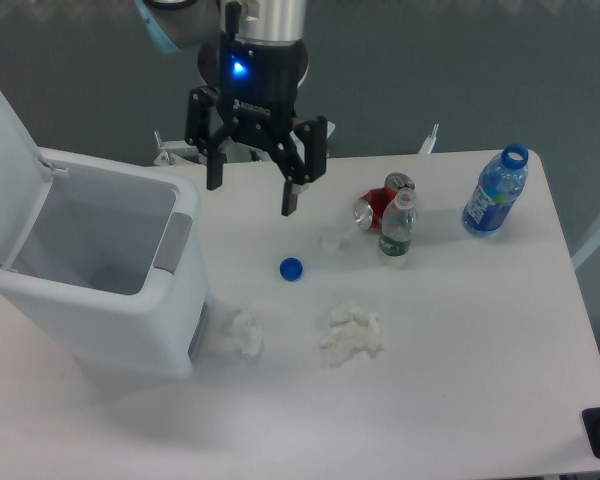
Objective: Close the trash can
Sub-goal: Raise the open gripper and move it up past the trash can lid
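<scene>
Trash can [100, 300] sits at table's [460, 380] left edge, lid [5, 160] raised — gripper [252, 198] hovers right of it, fingers spread wide, holding nothing, blue cap [291, 268] below.

Trash can [100, 290] at frame left, lid raised. Gripper [252, 190] hangs upper centre above the table [460, 380]. Bottle cap [291, 268] lies centre, two bottles [397, 226] [495, 192] upper right.
</scene>
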